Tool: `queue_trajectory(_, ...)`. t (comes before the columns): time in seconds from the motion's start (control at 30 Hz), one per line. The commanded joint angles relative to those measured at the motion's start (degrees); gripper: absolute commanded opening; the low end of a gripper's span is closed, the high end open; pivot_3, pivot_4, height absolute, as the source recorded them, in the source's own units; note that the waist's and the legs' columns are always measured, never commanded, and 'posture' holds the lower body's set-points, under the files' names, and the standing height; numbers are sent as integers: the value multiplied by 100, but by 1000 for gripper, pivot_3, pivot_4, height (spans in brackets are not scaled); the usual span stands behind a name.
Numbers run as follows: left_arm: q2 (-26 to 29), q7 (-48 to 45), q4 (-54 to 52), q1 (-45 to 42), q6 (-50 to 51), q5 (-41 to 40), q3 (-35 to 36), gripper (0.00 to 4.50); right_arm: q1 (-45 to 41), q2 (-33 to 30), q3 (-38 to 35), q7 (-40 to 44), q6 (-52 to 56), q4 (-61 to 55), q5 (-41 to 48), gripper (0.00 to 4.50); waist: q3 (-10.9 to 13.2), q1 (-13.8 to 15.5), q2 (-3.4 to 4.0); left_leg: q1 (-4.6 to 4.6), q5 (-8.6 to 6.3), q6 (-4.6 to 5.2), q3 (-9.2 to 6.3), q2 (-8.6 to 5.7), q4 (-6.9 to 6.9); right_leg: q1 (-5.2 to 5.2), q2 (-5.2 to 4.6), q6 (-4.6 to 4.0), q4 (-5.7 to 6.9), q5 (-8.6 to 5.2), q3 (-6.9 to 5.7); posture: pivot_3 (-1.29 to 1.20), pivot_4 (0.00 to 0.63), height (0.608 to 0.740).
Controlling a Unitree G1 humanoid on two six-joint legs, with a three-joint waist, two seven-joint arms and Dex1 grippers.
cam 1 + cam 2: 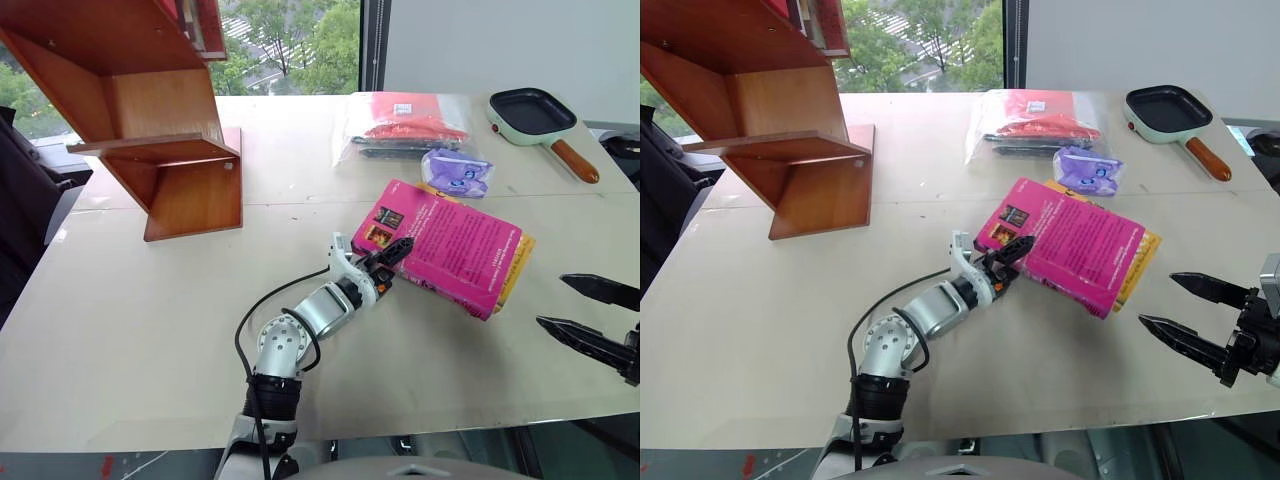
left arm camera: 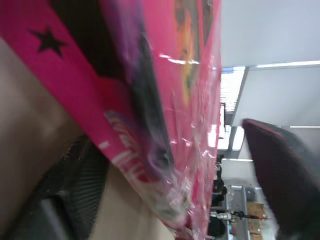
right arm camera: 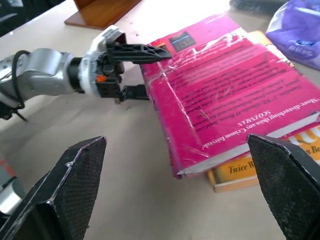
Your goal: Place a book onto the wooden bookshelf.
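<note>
The pink book (image 1: 450,250) lies cover up and tilted, resting partly on a yellow book (image 1: 522,260) at the table's middle right. My left gripper (image 1: 397,263) is at the pink book's left edge, one finger over the cover and one below it. In the left wrist view the book (image 2: 165,100) sits between the fingers with a gap beside one finger (image 2: 285,175), so the jaws are open around it. My right gripper (image 1: 551,300) hovers open to the right of the books, holding nothing. The wooden bookshelf (image 1: 150,100) stands at the far left of the table.
A clear bag of red items (image 1: 405,120) and a purple packet (image 1: 457,172) lie behind the books. A black frying pan (image 1: 535,112) with a wooden handle sits at the far right. The pale table (image 1: 150,320) stretches between the shelf and my left arm.
</note>
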Motion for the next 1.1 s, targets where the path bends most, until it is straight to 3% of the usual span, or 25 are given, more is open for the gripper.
queue_trajectory(0.03, -861, 35, 94, 138, -215, 0, 65, 2351, 27, -48, -240, -3, 10, -120, 206, 4500, 0, -1, -1, -1, 0, 0, -1, 0, 0, 0, 0, 0, -1, 0, -1, 0, 150, 740)
queue_trajectory(0.07, -883, 47, 144, 123, -249, -4, 81, 1757, 8, -59, -207, -21, -1, -107, 200, 4500, 0, -6, -1, 0, 0, 0, -2, 1, 0, 0, 0, 0, -1, 0, -1, 0, 150, 740)
queue_trajectory(0.2, -836, -77, 80, 37, -408, 40, 106, 96, -120, -108, -68, -40, -54, -19, 164, 4500, -8, -8, -11, 3, 0, 0, -3, 2, 1, 2, 1, 1, 0, 0, -3, 0, 150, 740)
queue_trajectory(0.37, -202, -540, -1100, 258, -259, -355, 278, 17, -344, -136, 165, 28, -151, 129, 78, 4500, -6, -37, -14, 1, 0, 0, -2, 5, 1, -2, 4, 1, 1, 0, 0, 0, 150, 740)
queue_trajectory(0.57, 1449, -1586, -2737, 1174, 138, -540, 996, 17, -885, -108, 782, 194, -425, 617, -172, 4500, -7, -20, -11, -12, 0, -1, -11, 14, -8, -16, 6, 0, 0, -2, -6, 0, 150, 740)
queue_trajectory(0.7, 2399, -2320, -3237, 1699, -198, -658, 2049, 17, -1514, -56, 1479, 347, -688, 1101, -441, 4500, -2, -28, -11, -6, 0, -1, -3, 15, -9, -15, 2, 0, 0, -2, -4, 0, 150, 740)
queue_trajectory(0.8, 3360, -3030, -3366, 1304, -769, 888, 2375, 17, -2121, 74, 2020, 417, -859, 1452, -593, 4500, 11, -1, -33, -5, 1, -1, -6, 17, 1, -14, 0, 0, 2, -1, -14, 0, 150, 740)
queue_trajectory(0.87, 3554, -3190, -3324, 968, -1001, 1371, 2259, 17, -2317, 131, 2206, 460, -922, 1578, -679, 4500, 11, 49, -26, -3, 2, -3, -13, 14, 2, -11, 0, -4, 3, 1, -23, 0, 150, 740)
queue_trajectory(1.1, 4427, -3308, -2648, -1518, -1565, 5331, -112, 17, -3030, 658, 2568, 609, -1589, 2131, -949, 4500, 4, 117, -12, -58, 5, -7, -37, -12, 14, -20, 5, -2, -32, 4, -26, 0, 150, 740)
